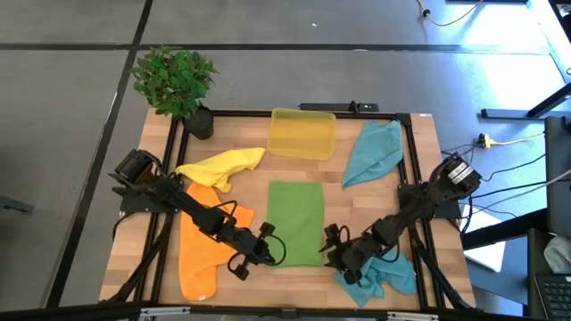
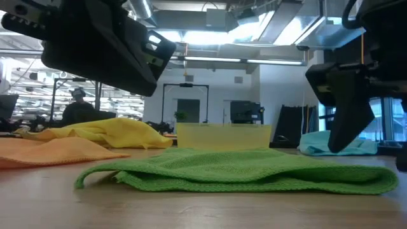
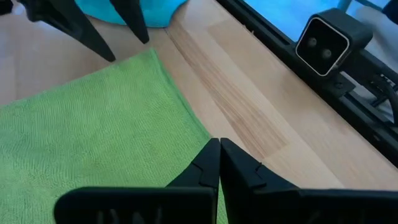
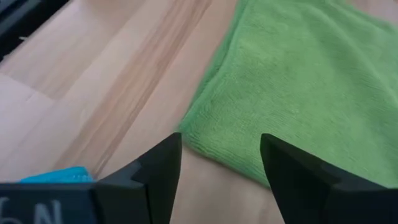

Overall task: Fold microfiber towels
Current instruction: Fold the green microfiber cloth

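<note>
Your right pincer (image 4: 221, 165) hangs released over the folded green towel's (image 1: 295, 223) near corner; your left pincer (image 3: 219, 163) sits clenched, empty, beside it.

The wooden surface (image 1: 134, 241) carried a folded green towel (image 1: 295, 221) at its middle, an orange towel (image 1: 201, 245) and a yellow towel (image 1: 221, 166) toward its left edge. A translucent yellow bin (image 1: 302, 134) and a potted plant (image 1: 178, 85) stood along the far edge. One teal-blue towel (image 1: 373, 152) lay near the far right corner, another (image 1: 382, 275) near the near right corner.

An open-plan lab or workshop is indicated by exposed ceiling ducts (image 2: 254, 19), strip lights (image 2: 241, 60) and a grey floor (image 1: 71, 89).
</note>
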`<state>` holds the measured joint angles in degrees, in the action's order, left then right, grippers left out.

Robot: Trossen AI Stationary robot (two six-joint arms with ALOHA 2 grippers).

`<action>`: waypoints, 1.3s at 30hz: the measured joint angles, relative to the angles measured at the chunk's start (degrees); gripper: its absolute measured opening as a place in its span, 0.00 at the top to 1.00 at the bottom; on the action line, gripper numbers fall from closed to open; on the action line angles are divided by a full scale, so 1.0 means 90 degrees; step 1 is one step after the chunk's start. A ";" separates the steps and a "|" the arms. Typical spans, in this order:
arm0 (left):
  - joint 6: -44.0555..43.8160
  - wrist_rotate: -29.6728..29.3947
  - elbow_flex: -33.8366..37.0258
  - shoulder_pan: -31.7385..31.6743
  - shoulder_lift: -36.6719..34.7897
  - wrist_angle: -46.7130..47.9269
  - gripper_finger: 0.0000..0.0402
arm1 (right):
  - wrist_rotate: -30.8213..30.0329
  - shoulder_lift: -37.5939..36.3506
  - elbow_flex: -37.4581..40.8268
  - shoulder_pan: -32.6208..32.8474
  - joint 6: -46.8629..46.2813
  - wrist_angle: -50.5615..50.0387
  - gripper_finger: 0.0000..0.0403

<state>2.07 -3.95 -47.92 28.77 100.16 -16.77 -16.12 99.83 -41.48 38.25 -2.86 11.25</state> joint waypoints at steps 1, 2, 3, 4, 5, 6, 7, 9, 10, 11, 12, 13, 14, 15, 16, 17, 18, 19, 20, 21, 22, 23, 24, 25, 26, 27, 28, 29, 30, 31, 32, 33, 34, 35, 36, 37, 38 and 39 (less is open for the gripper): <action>0.0000 -0.0002 0.0000 -0.0002 0.0000 -0.0001 0.99 | -0.0017 0.0054 -0.0002 0.0023 0.0023 0.0027 0.45; 0.0002 -0.0004 0.0000 -0.0002 0.0000 -0.0001 0.99 | -0.0058 0.0095 0.0000 0.0044 0.0027 0.0029 0.45; 0.0002 -0.0005 0.0000 -0.0002 0.0000 -0.0002 0.99 | -0.0083 0.0134 -0.0004 0.0062 0.0027 0.0085 0.45; 0.0002 -0.0005 0.0000 -0.0002 0.0000 -0.0001 0.99 | -0.0108 0.0158 -0.0017 0.0074 0.0038 0.0083 0.45; 0.0002 -0.0005 0.0000 -0.0002 0.0000 -0.0001 0.99 | -0.0148 0.0190 -0.0044 0.0086 0.0039 0.0073 0.45; 0.0002 -0.0005 0.0000 -0.0002 0.0000 -0.0001 0.99 | -0.0158 0.0224 -0.0076 0.0107 0.0039 0.0074 0.45; 0.0002 -0.0002 0.0000 -0.0002 0.0000 0.0000 0.99 | -0.0159 0.0256 -0.0103 0.0120 0.0049 0.0067 0.45; 0.0002 -0.0002 0.0000 -0.0002 0.0000 -0.0001 0.99 | -0.0187 0.0334 -0.0186 0.0146 0.0083 0.0070 0.45; 0.0002 -0.0005 0.0000 -0.0002 0.0000 -0.0001 0.99 | -0.0227 0.0362 -0.0208 0.0161 0.0143 0.0067 0.45; 0.0002 -0.0005 0.0000 -0.0002 0.0000 0.0001 0.99 | -0.0251 0.0418 -0.0256 0.0182 0.0186 0.0072 0.45; 0.0002 -0.0005 0.0000 -0.0004 0.0000 -0.0001 0.99 | -0.0253 0.0473 -0.0291 0.0204 0.0215 0.0077 0.45; 0.0002 -0.0005 0.0000 -0.0005 0.0000 -0.0003 0.99 | -0.0263 0.0526 -0.0304 0.0210 0.0241 0.0078 0.45; 0.0002 -0.0005 0.0000 -0.0005 0.0000 -0.0010 0.99 | -0.0299 0.0576 -0.0346 0.0216 0.0276 0.0073 0.45; 0.0002 -0.0011 0.0000 -0.0005 0.0000 -0.0011 0.99 | -0.0327 0.0632 -0.0371 0.0221 0.0304 0.0075 0.45; 0.0002 -0.0019 0.0000 -0.0005 0.0000 -0.0010 0.99 | -0.0356 0.0691 -0.0402 0.0224 0.0327 0.0069 0.46; 0.0002 -0.0026 0.0000 -0.0005 0.0000 -0.0012 0.99 | -0.0379 0.0736 -0.0424 0.0225 0.0335 0.0085 0.46; 0.0005 -0.0029 0.0000 -0.0005 0.0000 -0.0013 0.99 | -0.0396 0.0765 -0.0435 0.0227 0.0343 0.0079 0.47; 0.0005 -0.0033 0.0000 -0.0005 0.0000 -0.0013 0.99 | -0.0414 0.0791 -0.0436 0.0227 0.0350 0.0065 0.48; 0.0005 -0.0038 0.0000 -0.0005 0.0000 -0.0013 0.99 | -0.0418 0.0792 -0.0436 0.0227 0.0359 0.0058 0.50; 0.0005 -0.0041 0.0000 -0.0005 0.0000 -0.0013 0.99 | -0.0415 0.0792 -0.0436 0.0227 0.0382 0.0056 0.52; 0.0005 -0.0041 0.0000 -0.0005 0.0000 -0.0013 0.99 | -0.0409 0.0796 -0.0436 0.0229 0.0404 0.0054 0.54; 0.0005 -0.0041 0.0000 -0.0005 0.0000 -0.0013 0.99 | -0.0397 0.0796 -0.0436 0.0230 0.0425 0.0051 0.57; 0.0005 -0.0044 0.0000 -0.0005 0.0000 -0.0013 0.99 | -0.0386 0.0796 -0.0436 0.0230 0.0438 0.0047 0.60; 0.0007 -0.0053 0.0000 -0.0005 0.0000 -0.0015 0.99 | -0.0371 0.0802 -0.0436 0.0232 0.0443 0.0044 0.63; 0.0007 -0.0079 0.0000 -0.0005 0.0000 -0.0015 0.99 | -0.0363 0.0803 -0.0436 0.0232 0.0445 0.0040 0.66; 0.0007 -0.0110 0.0000 -0.0005 0.0000 -0.0013 0.99 | -0.0356 0.0804 -0.0435 0.0234 0.0455 0.0038 0.69; 0.0007 -0.0120 0.0000 -0.0005 0.0000 -0.0015 0.99 | -0.0348 0.0804 -0.0434 0.0235 0.0488 0.0029 0.72; 0.0007 -0.0120 0.0000 -0.0005 0.0000 -0.0015 0.99 | -0.0342 0.0807 -0.0434 0.0237 0.0508 0.0020 0.75; 0.0007 -0.0121 0.0000 -0.0005 0.0000 -0.0015 0.99 | -0.0342 0.0809 -0.0432 0.0237 0.0515 0.0014 0.77; 0.0007 -0.0121 0.0000 -0.0005 0.0000 -0.0015 0.99 | -0.0342 0.0809 -0.0432 0.0239 0.0516 0.0010 0.80; 0.0007 -0.0119 0.0000 -0.0005 0.0000 -0.0015 0.99 | -0.0342 0.0805 -0.0429 0.0239 0.0517 0.0010 0.82; 0.0007 -0.0116 0.0000 -0.0005 0.0000 -0.0015 0.99 | -0.0341 0.0799 -0.0429 0.0239 0.0518 0.0003 0.85; 0.0005 -0.0112 0.0000 -0.0005 0.0000 -0.0015 0.99 | -0.0342 0.0799 -0.0429 0.0239 0.0514 0.0009 0.87; 0.0005 -0.0096 0.0000 -0.0005 0.0000 -0.0015 0.99 | -0.0345 0.0801 -0.0428 0.0237 0.0513 0.0042 0.89; 0.0003 -0.0066 0.0000 -0.0005 0.0000 -0.0013 0.99 | -0.0353 0.0797 -0.0425 0.0234 0.0515 0.0087 0.91; 0.0001 -0.0016 0.0000 -0.0005 0.0000 -0.0007 0.99 | -0.0369 0.0791 -0.0419 0.0232 0.0513 0.0108 0.93; 0.0001 0.0046 0.0000 -0.0005 0.0000 -0.0006 0.99 | -0.0395 0.0792 -0.0417 0.0229 0.0498 0.0122 0.95; 0.0000 0.0084 0.0000 -0.0005 0.0000 -0.0003 0.98 | -0.0436 0.0789 -0.0420 0.0222 0.0401 0.0128 0.97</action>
<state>2.07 -3.19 -47.92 28.73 100.16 -16.79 -20.04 106.93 -45.26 40.25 0.75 12.40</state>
